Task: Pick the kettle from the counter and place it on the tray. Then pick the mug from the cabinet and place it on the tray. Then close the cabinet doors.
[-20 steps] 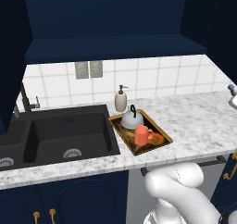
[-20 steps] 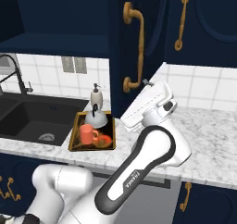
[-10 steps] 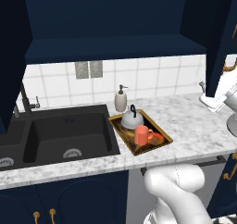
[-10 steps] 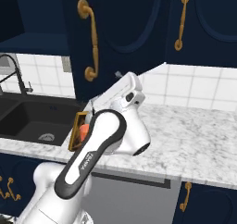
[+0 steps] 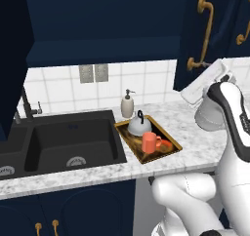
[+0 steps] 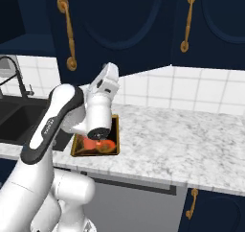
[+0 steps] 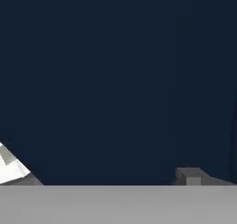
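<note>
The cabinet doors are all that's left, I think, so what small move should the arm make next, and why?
Probably keep pushing the right door shut. The kettle and mug already sit on the tray, the hand view faces navy panel close up, and that door stands swung out.

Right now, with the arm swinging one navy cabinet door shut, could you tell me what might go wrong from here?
1. The far-left dark navy door looks open, so the job could end half done.
2. The hand is pressed close against the tall navy door with the curved brass handle; the fingers could slip off its flat face.
3. The arm hangs to the right of the golden-rimmed tray holding the silver kettle and orange mug; a low swing might knock them.
</note>
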Robot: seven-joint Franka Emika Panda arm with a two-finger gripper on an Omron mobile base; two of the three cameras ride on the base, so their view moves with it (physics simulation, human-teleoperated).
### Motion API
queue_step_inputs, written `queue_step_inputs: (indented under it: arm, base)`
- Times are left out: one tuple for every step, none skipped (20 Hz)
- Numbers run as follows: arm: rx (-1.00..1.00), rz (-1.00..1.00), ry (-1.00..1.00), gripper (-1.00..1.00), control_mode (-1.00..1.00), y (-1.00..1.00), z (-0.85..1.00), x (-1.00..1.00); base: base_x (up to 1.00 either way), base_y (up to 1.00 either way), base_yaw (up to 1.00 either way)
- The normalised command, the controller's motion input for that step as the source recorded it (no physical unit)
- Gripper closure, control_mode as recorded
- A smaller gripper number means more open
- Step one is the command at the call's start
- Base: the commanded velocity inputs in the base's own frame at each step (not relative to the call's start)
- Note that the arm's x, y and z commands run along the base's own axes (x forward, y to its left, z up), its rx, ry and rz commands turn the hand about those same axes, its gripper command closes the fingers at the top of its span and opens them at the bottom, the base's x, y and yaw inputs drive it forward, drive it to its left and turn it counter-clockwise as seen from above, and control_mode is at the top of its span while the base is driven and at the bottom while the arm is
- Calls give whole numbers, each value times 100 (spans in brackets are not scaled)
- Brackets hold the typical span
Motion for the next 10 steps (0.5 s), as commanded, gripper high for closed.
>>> queue_step_inputs:
  arm:
    - [-11, -26, 18, -100, -100, 26, 27, 68]
    - [-11, -25, 20, -100, -100, 22, 27, 69]
    - [-12, -22, 21, -100, -100, 19, 31, 69]
    - [-11, -19, 23, -100, -100, 9, 32, 69]
    - [-12, -16, 26, -100, -100, 0, 24, 65]
    - [-13, -14, 28, -100, -100, 3, 22, 62]
    - [-12, -12, 29, -100, -100, 0, 22, 60]
    - [-12, -11, 30, -100, -100, 0, 21, 61]
    - [-12, -11, 30, -100, -100, 0, 22, 58]
    - [-11, -11, 30, -100, -100, 0, 21, 54]
  base:
    - [0, 0, 0]
    - [0, 0, 0]
    - [0, 0, 0]
    - [0, 0, 0]
    - [0, 0, 0]
    - [0, 0, 0]
    - [0, 0, 0]
    - [0, 0, 0]
    - [0, 0, 0]
    - [0, 0, 0]
